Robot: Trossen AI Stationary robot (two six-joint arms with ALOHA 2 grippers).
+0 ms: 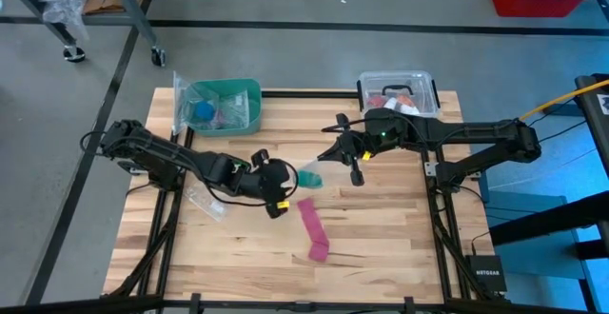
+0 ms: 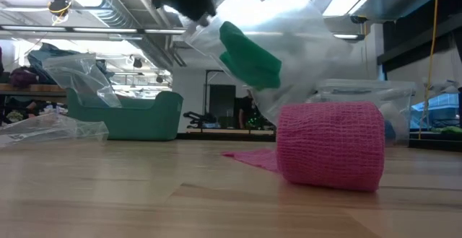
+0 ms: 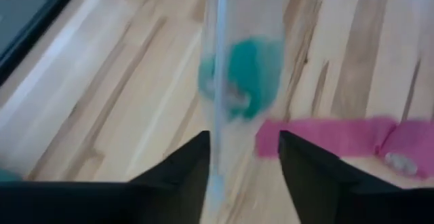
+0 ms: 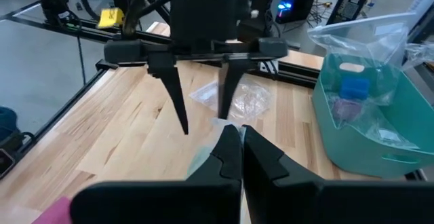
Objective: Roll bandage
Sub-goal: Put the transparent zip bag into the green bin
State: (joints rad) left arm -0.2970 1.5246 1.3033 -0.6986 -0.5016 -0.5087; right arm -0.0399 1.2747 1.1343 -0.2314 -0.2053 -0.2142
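High view: the wooden desk point(image 1: 228, 247) fills the centre of the frame, with the left arm reaching in from the left and the right arm from the right, their tips meeting near the middle. Between them hangs a clear plastic bag point(image 2: 289, 58) holding the bandage point(image 1: 309, 175), a teal-green wad raised off the desk. The right gripper point(image 4: 237, 139) has its fingers clenched on the bag's edge. The left gripper point(image 3: 244, 153) has its fingers released, standing either side of the bag's sheet; the bandage shows through the plastic just past them. In the low view the bandage sits upper centre, tilted, its long axis running from upper left down to lower right.

At the upper left of the desk stands a teal bin point(image 1: 249, 105) with a blue item and plastic bags inside. At the upper right sits a clear lidded box point(image 1: 426, 84) with red and white contents. Below centre lies the pink strip point(image 1: 314, 226), partly rolled, its roll at the lower end.
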